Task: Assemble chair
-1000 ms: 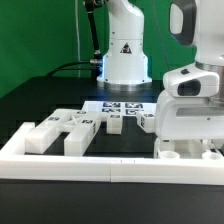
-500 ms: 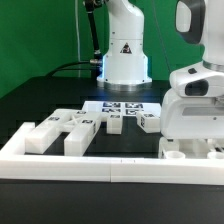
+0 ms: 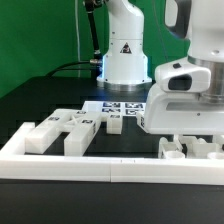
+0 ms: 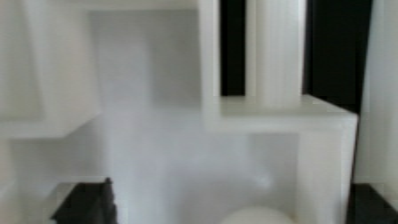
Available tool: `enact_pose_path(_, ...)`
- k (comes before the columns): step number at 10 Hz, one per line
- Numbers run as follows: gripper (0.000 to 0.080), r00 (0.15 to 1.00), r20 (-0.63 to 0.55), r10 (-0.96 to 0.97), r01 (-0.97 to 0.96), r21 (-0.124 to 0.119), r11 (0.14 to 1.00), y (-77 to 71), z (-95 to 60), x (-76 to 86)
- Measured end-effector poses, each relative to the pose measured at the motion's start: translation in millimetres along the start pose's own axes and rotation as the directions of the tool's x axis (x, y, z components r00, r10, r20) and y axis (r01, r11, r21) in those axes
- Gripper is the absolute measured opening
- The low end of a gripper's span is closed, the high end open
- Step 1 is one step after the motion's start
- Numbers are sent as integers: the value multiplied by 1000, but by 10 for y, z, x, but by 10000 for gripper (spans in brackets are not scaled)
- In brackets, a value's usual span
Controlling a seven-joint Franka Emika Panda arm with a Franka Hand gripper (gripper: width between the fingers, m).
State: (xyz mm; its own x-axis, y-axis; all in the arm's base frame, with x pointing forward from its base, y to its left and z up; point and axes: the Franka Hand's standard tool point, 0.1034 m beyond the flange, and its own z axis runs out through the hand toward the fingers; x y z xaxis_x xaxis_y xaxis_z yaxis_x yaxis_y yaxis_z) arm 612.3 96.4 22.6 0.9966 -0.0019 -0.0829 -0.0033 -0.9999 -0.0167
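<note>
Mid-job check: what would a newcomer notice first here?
The bulky white hand fills the exterior view's right, low over chair pieces beside the border rail. More tagged white blocks cluster at the exterior view's left. The wrist view is mostly white blur.

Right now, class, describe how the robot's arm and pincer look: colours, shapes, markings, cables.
The arm is glossy white with rounded casings; its base bears a black triangular mark. Dark cables lie beside its base. The near end is a blocky white housing with a grey band. The pincer's fingertips cannot be made out.
</note>
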Motion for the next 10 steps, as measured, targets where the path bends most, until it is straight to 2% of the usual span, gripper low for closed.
enact_pose_path(2,645,1000,-11,0,1,15,1000,10,-209,-70)
enact_pose_path(3,645,1000,-11,-13,13,14,1000,24,-291,-158)
enact_pose_path(6,649,999,3,-45,45,9,999,102,-308,-490)
enact_pose_path(10,648,999,12,-47,47,8,999,106,-269,-524)
